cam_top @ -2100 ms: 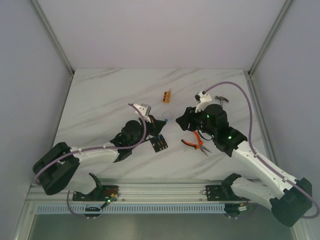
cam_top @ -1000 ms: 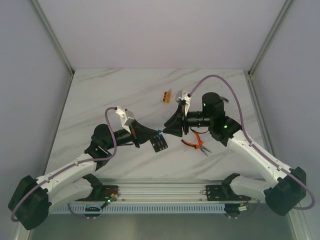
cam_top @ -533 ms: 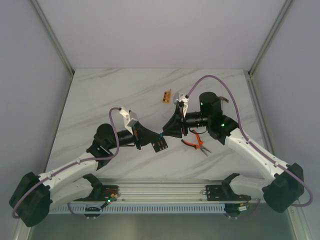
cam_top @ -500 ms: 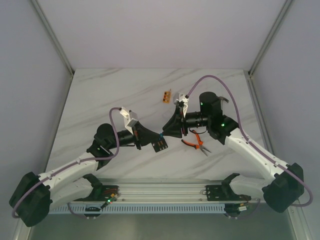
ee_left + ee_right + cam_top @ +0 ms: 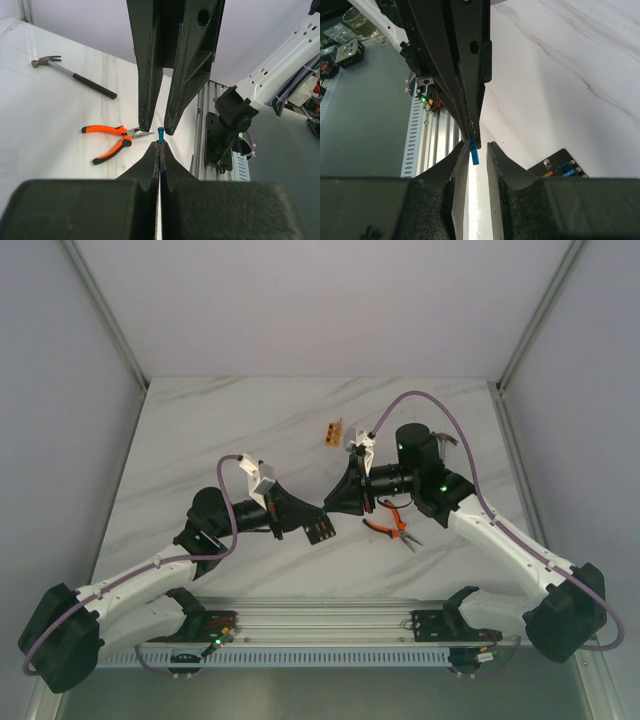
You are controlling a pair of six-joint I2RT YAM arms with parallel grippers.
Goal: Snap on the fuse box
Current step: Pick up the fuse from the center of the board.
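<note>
Top external view: the fuse box [image 5: 319,531] lies flat on the table [image 5: 200,440], just below and near where the two grippers meet, with the pliers [image 5: 392,526] to its right. Nothing is pressing on it.

Progress, as a judgement: early to middle. A small blue fuse [image 5: 160,133] is held in the air and is not yet seated; carrying it to the box and pushing it home remain.

Pose: both arms reach inward, forearms low, grippers tip to tip above the table.

The left gripper [image 5: 159,150] is pinched together on the base of the fuse. The right gripper [image 5: 478,148] has its fingers apart, one on each side of the fuse; whether either pad touches it cannot be told.
</note>
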